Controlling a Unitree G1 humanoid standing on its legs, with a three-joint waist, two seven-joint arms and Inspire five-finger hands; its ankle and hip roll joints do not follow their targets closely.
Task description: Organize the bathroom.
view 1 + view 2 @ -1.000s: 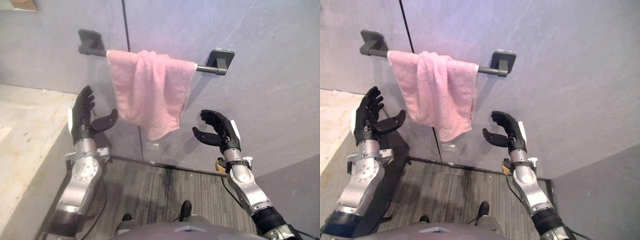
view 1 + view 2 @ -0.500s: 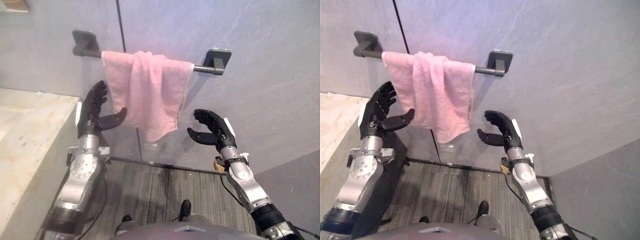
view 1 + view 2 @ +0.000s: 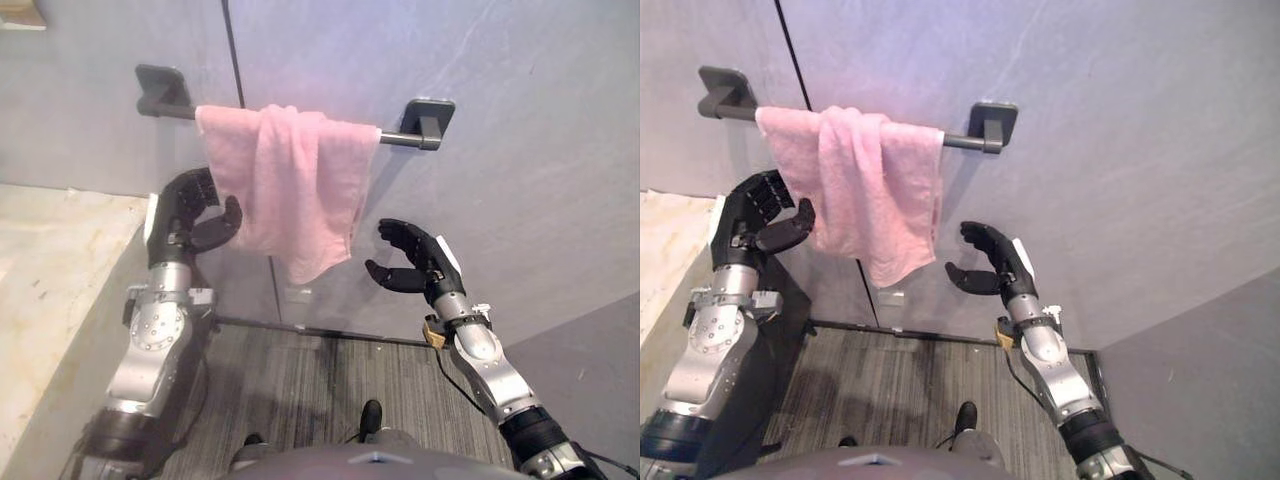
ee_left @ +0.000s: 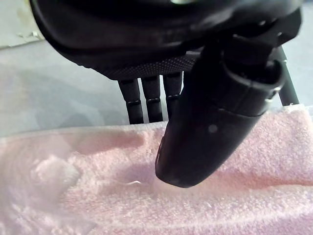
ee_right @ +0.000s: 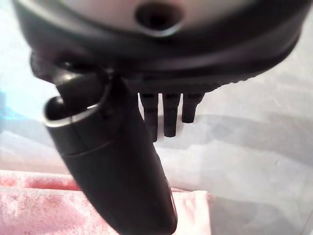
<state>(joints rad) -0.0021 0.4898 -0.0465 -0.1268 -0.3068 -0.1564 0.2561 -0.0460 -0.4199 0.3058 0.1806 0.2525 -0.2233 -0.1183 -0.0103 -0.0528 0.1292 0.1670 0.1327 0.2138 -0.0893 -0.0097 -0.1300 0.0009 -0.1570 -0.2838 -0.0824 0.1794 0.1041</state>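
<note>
A pink towel (image 3: 290, 190) hangs bunched over a dark towel bar (image 3: 400, 137) on the grey wall. My left hand (image 3: 180, 215) is at the towel's left edge with its fingers curled. In the left wrist view its thumb (image 4: 210, 122) lies on the front of the towel (image 4: 98, 196), and the fingers reach behind the edge. My right hand (image 3: 415, 260) hovers to the right of the towel's lower corner, apart from it, with relaxed fingers and nothing in it. The right wrist view shows the towel's corner (image 5: 49, 205) past the thumb.
A beige stone counter (image 3: 50, 270) stands along the left, close to my left arm. The bar's brackets (image 3: 160, 85) stick out from the wall. Dark striped floor (image 3: 320, 370) lies below, and a small white fitting (image 3: 293, 294) sits low on the wall.
My left hand has moved right onto the towel's left edge and its straight fingers have curled partway. My right hand drifted slightly left. The camera shifted a little.
</note>
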